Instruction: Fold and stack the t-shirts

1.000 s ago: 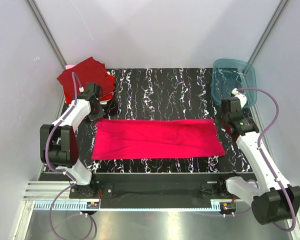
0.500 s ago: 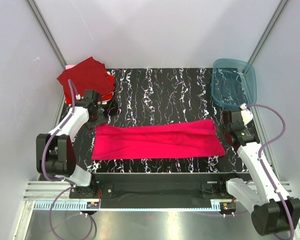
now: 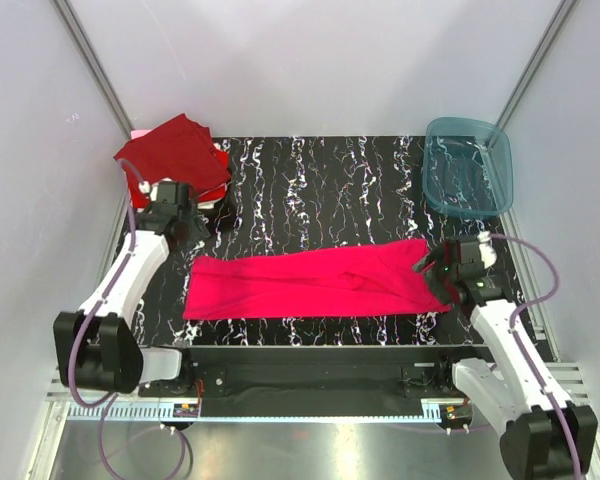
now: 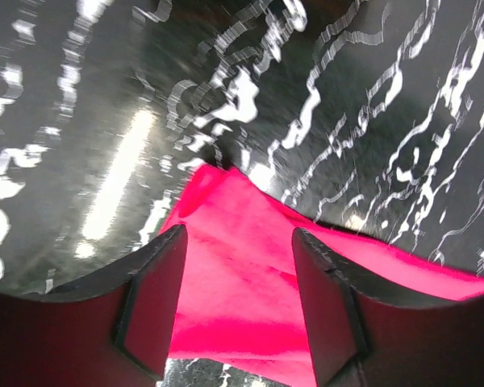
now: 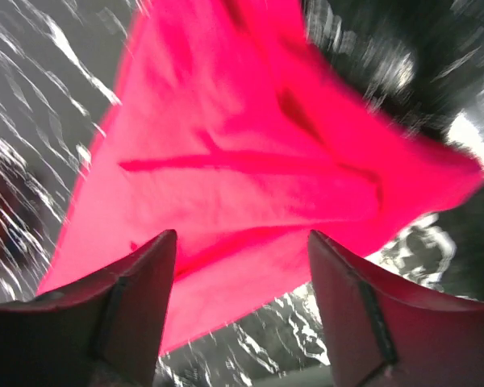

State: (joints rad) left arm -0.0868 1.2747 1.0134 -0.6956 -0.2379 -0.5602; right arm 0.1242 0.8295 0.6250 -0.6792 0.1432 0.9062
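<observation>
The pile of folded shirts (image 3: 175, 158) sits in the far left corner of the table (image 3: 330, 190). A dark red one lies on top and hides most of the rest. A red edge (image 3: 221, 160) and a small pale pink corner peek out from under it. How many shirts are in the pile cannot be told.

Both wrist pictures are blurry. In the picture from above, the left arm covers its own fingers, so they are hard to see there.

The bright pink t-shirt (image 3: 315, 285) lies flat near the front of the table, folded into a long strip. The left fingers (image 4: 149, 306) are spread apart over its left corner. The right fingers (image 5: 133, 310) are spread apart over its right end. The cloth shows in the gap of each pair, and neither pair is closed on it.

The teal bin (image 3: 467, 165) stands in the far right corner, well apart from the pink shirt. The left arm reaches in between the pile and the strip, just beside the pile.

Bare table shows between the strip and the back edge. The strip's front edge runs close to the front edge of the table.
</observation>
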